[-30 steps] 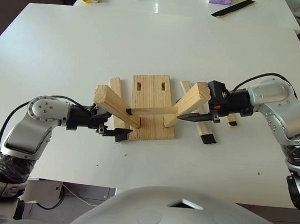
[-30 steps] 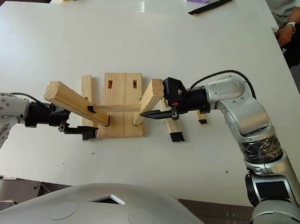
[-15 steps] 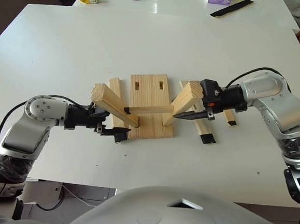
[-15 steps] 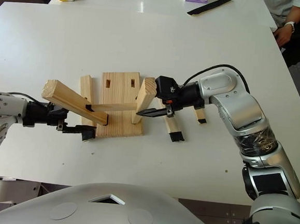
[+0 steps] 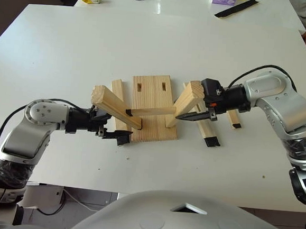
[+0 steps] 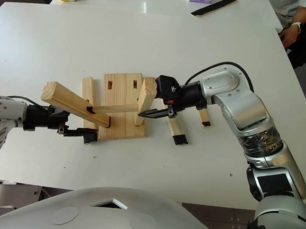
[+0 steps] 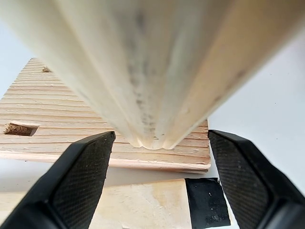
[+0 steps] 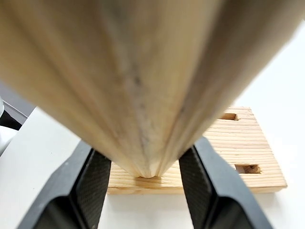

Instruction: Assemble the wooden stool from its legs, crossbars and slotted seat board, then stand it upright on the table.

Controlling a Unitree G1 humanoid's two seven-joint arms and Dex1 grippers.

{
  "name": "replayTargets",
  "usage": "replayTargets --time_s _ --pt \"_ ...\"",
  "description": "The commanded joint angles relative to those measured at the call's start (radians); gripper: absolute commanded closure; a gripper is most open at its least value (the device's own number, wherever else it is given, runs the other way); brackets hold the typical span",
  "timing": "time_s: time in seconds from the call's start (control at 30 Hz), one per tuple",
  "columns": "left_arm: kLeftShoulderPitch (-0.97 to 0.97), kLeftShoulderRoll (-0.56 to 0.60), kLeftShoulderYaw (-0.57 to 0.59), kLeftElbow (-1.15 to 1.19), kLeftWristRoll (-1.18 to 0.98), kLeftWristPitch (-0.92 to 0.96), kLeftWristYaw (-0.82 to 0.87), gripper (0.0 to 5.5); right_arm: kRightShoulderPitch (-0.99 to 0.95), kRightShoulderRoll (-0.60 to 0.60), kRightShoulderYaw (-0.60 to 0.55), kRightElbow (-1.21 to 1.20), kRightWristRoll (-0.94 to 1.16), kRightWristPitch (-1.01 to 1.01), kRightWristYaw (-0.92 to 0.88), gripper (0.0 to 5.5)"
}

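Bright, even light fills the white table [image 5: 67,60], with only soft, faint shadows beneath the seat board [image 5: 152,93] toward the near edge.

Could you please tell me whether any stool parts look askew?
The two held legs splay apart: the left leg in the left gripper leans far outward, the right leg in the right gripper less, with the crossbar between them.

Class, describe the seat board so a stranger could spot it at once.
On the white table, look at the middle. The seat board lies flat there, the widest wooden piece and the only one with two slots.
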Motion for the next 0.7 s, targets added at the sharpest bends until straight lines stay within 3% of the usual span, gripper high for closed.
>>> replayTargets --time_s 0.03,0.57,0.6,0.7 --pt "-0.047 -0.056 -0.088 -0.066 0.022 -0.016 0.018 1.87 0.111 0.040 0.213 0.030 -0.131 0.070 -0.041 3.46" --pt "0.008 0.005 -0.043 0.107 0.159 -0.244 0.009 1.87 0.153 -0.021 0.134 -0.042 -0.058 0.067 -0.042 3.46" --pt "0.014 0.017 -0.038 0.113 0.159 -0.253 -0.001 1.87 0.153 -0.027 0.135 -0.045 -0.061 0.066 -0.039 3.10" --pt "0.025 0.052 -0.017 0.131 0.148 -0.272 -0.036 1.87 0.151 -0.031 0.136 -0.045 -0.070 0.067 -0.037 2.79"
